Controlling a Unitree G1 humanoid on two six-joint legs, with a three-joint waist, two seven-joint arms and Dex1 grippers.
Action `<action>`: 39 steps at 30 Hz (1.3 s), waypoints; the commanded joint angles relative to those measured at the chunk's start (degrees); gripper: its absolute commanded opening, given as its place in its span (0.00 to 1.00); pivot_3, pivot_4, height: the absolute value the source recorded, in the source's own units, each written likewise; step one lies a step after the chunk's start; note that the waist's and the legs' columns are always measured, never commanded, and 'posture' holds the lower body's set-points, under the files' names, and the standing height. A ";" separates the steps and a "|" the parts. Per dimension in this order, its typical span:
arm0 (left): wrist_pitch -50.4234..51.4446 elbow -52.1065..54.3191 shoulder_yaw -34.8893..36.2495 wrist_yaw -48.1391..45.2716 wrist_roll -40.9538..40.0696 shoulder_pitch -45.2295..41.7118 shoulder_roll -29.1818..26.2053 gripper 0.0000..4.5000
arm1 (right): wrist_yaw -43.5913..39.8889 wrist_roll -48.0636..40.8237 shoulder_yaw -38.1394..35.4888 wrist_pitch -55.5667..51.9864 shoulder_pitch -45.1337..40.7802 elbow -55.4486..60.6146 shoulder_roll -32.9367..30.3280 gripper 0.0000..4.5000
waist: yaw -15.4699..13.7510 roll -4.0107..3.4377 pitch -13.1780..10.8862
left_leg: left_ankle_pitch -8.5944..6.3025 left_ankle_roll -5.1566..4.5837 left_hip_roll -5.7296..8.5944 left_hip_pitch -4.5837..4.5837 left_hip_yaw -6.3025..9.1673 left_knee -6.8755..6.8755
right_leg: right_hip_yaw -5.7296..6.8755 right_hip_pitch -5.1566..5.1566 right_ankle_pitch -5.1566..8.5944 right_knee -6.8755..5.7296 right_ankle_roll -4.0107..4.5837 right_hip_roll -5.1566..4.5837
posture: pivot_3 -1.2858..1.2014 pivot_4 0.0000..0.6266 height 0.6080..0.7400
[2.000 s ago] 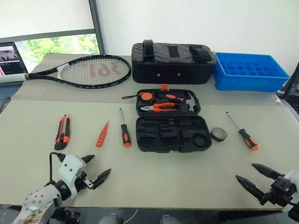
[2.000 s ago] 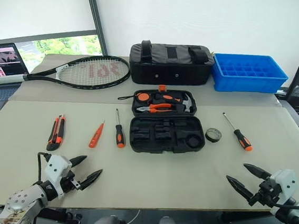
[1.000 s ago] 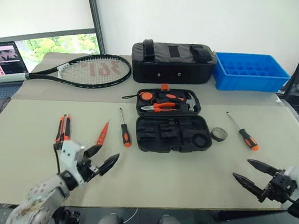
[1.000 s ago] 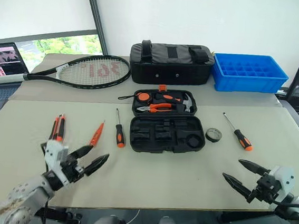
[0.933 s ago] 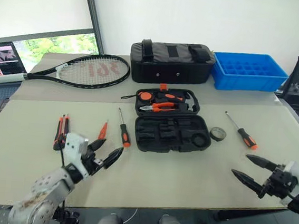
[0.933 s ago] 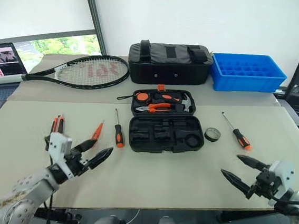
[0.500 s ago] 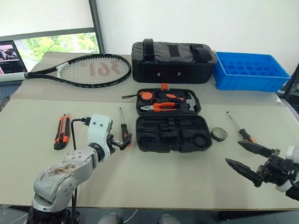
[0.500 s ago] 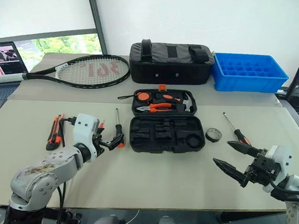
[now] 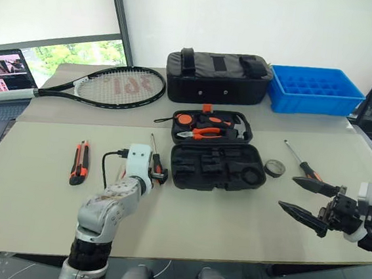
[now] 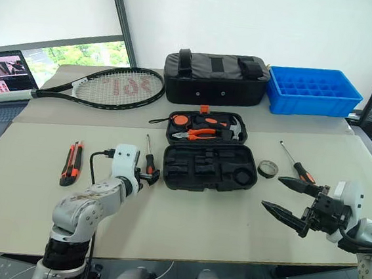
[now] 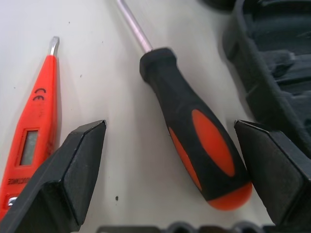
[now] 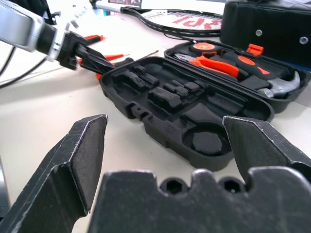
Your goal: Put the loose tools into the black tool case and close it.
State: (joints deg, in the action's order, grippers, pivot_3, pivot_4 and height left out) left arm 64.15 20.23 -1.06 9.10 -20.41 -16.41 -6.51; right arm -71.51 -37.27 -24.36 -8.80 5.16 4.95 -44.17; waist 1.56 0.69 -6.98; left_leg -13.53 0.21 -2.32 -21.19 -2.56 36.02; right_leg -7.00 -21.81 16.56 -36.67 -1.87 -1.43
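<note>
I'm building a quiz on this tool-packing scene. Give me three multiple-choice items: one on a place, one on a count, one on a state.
1. Where does the tape roll lie?
A. on the table right of the tool case
B. inside the blue crate
C. on the racket

2. How many screwdrivers with black-and-orange handles lie on the table?
A. one
B. two
C. four

3. How do the left gripper fingers stand?
A. shut on the utility knife
B. open around a screwdriver handle
C. shut, empty

Key: 1 A, it rests beside the case's right end. 2 B, one left of the case, another right of it. 3 B, the handle lies between spread fingers.
</note>
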 commanded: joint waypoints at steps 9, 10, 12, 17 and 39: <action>6.45 -2.10 2.69 0.61 3.57 -4.27 3.55 0.55 | 0.95 -2.21 -3.99 -0.54 1.24 4.18 -0.07 1.00 | -0.50 0.00 0.00 | 0.00 0.00 0.32 0.07 0.57 0.00 | -0.02 0.46 0.10 0.14 -0.15 -0.02 | 0.52 0.24 0.75; 6.82 -1.94 3.00 0.63 3.77 -4.28 3.71 0.47 | 1.02 -2.26 -4.05 -0.53 1.38 4.33 0.03 1.00 | -0.54 0.00 0.00 | 0.00 0.01 0.33 0.08 0.61 0.00 | -0.02 0.50 0.10 0.19 -0.16 -0.03 | 0.52 0.24 0.75; 7.13 -1.82 3.28 0.43 4.22 -4.37 3.83 0.32 | 1.08 -2.33 -4.05 -0.52 1.43 4.39 0.11 1.00 | -0.61 -0.01 0.00 | 0.00 0.00 0.36 0.07 0.72 0.00 | 0.01 0.62 0.10 0.37 -0.17 -0.03 | 0.52 0.24 0.75; 6.40 -0.17 4.36 -0.25 5.09 -4.82 3.58 0.22 | 0.94 -2.69 -4.21 -0.59 1.63 4.23 0.16 1.00 | -0.63 -0.01 0.00 | 0.00 0.01 0.41 0.03 0.82 0.00 | 0.03 0.67 0.08 0.47 -0.20 -0.06 | 0.52 0.24 0.75; -55.04 -27.62 -18.38 -58.74 17.00 -24.97 -27.51 0.22 | 1.96 -3.73 -8.35 -0.30 3.09 2.66 0.30 1.00 | -0.76 -0.02 -0.06 | 0.03 0.04 0.45 -0.07 0.95 -0.04 | 0.09 0.62 0.08 0.68 -0.12 -0.02 | 0.52 0.24 0.75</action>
State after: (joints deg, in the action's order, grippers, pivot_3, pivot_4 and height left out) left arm 16.21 -3.83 -18.34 -46.37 -6.30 -38.30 -33.74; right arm -69.78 -39.67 -30.15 -10.03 7.95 6.64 -44.10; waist 0.80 0.67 -7.04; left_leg -13.49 0.25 -1.85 -21.30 -1.60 35.99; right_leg -6.90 -21.19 16.71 -35.96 -2.10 -1.44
